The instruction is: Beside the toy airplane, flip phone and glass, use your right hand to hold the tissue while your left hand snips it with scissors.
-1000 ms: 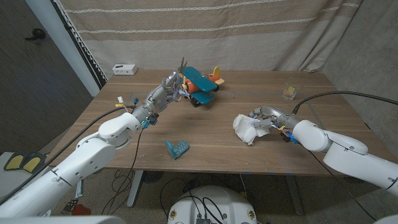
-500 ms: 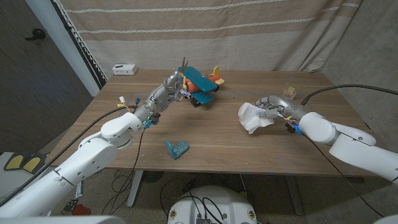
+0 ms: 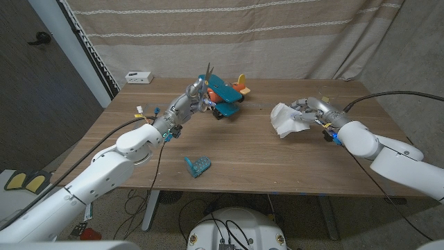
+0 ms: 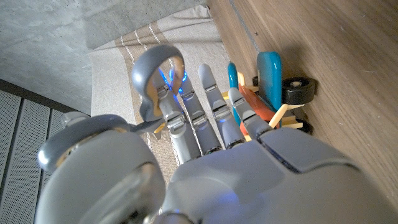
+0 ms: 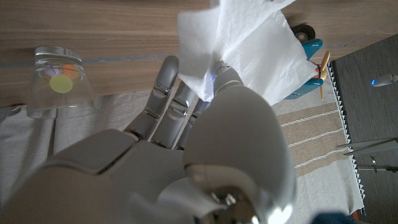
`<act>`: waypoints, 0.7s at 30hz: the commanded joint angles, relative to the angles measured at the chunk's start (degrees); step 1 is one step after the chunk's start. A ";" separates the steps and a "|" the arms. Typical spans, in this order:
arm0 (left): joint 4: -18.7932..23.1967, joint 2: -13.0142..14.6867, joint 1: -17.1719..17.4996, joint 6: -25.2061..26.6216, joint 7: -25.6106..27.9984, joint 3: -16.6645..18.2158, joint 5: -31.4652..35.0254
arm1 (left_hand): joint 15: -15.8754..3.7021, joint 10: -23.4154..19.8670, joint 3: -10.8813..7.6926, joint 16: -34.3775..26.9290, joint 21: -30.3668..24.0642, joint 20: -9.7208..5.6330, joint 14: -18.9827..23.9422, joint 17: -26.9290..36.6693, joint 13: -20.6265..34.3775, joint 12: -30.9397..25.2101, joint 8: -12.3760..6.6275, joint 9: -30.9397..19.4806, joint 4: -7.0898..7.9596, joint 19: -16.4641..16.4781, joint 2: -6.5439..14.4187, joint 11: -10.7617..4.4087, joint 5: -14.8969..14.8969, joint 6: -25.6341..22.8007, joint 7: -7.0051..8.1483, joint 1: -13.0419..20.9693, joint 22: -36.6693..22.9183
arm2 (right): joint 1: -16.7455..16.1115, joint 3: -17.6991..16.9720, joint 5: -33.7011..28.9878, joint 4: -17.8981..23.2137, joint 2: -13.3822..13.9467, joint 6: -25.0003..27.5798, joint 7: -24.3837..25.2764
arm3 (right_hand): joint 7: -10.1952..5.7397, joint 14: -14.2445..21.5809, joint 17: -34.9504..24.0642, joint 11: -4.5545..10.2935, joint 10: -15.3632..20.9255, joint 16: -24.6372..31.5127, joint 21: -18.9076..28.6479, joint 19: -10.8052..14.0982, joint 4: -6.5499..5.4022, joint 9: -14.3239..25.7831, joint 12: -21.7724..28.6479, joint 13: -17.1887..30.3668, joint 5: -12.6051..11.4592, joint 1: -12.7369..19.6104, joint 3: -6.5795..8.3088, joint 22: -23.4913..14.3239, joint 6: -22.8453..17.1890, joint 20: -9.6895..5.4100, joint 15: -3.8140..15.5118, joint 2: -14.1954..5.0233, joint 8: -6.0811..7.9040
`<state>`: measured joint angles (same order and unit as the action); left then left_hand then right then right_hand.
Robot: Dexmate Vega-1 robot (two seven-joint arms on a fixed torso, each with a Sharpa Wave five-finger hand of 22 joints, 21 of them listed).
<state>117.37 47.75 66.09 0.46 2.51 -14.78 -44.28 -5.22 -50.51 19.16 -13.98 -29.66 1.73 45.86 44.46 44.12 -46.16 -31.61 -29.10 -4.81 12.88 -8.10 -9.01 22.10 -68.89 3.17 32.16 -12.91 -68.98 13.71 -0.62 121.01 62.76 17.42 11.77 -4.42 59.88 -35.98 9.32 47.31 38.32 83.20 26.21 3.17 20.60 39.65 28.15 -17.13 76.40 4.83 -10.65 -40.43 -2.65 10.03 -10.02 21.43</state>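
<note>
my right hand (image 3: 310, 111) pinches the tissue (image 3: 283, 119) and holds it up off the wooden table (image 3: 250, 156), at the right side. the sheet hangs crumpled from my fingers (image 5: 166, 84), its loose bulk spreading toward the table's middle (in the right wrist view it fans out past my thumb, white and creased (image 5: 242, 43)). i can't give it a clear long axis; it is a bunched sheet.

just behind that hand stands the glass (image 3: 323, 99), upright near the far right of the table. the right wrist view shows it beside my fingers (image 5: 57, 81), with something small and coloured at its base.

my left hand (image 3: 191, 95) grips the scissors (image 3: 207, 78). their blades point up and slightly away from me, long axis close to upright, with the tips above the toy airplane (image 3: 227, 95). in the left wrist view a grey handle loop (image 4: 158, 68) sits among my fingers (image 4: 208, 106). the hand is just beside the airplane's teal wing, and i cannot tell whether they touch.

the flip phone (image 3: 198, 166), teal, lies near the front edge, well apart from both hands. a small white box (image 3: 139, 77) sits at the far left corner.
</note>
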 commanded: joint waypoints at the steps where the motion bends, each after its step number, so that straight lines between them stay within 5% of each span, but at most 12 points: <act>1: 0.70 -0.16 -0.57 0.72 0.46 -0.64 0.00 | -7.29 -3.51 0.29 0.06 0.08 -0.13 0.59 0.17 5.92 -0.47 0.15 -0.11 0.32 0.56 0.02 -3.15 0.47 -0.07 -0.14 0.94 -0.12 | 0.91 -0.41 -1.89 -1.80 -2.06 -2.59 4.01 | -0.43 0.80 0.49 0.32 2.74 -0.35 0.10 0.20 0.28 -0.22 -0.37 -0.33 0.44 -0.36 0.40 -0.15 -3.53 -7.92 3.48 0.16 0.88; 21: -0.34 -0.60 -0.82 -0.25 -1.16 -1.47 -0.49 | -7.29 -3.57 0.29 0.09 0.20 -0.21 0.57 0.21 6.03 -0.58 0.18 -0.18 0.38 0.63 -0.03 -3.15 0.46 -0.11 -0.04 1.05 -0.14 | 2.58 0.84 -5.96 -2.80 -6.47 -3.98 8.17 | -1.13 1.70 0.84 0.53 3.10 -0.03 0.46 0.37 0.55 -0.73 -0.53 -0.41 1.14 -0.57 0.51 -0.14 -6.53 -8.02 3.46 0.26 1.07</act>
<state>117.55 47.47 65.39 0.72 2.10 -15.70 -44.33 -5.22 -50.51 19.39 -13.97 -29.66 1.73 45.86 44.46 44.12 -46.27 -31.55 -29.09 -4.58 12.88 -8.10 -9.01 22.10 -69.00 3.28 32.77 -12.91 -67.15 14.05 -4.81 118.99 58.42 14.58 17.82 -5.53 60.91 -35.02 9.20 48.64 38.32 83.20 26.21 3.38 19.93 38.59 27.45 -16.23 76.15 4.96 -10.66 -46.38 -2.65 10.44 -9.77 22.32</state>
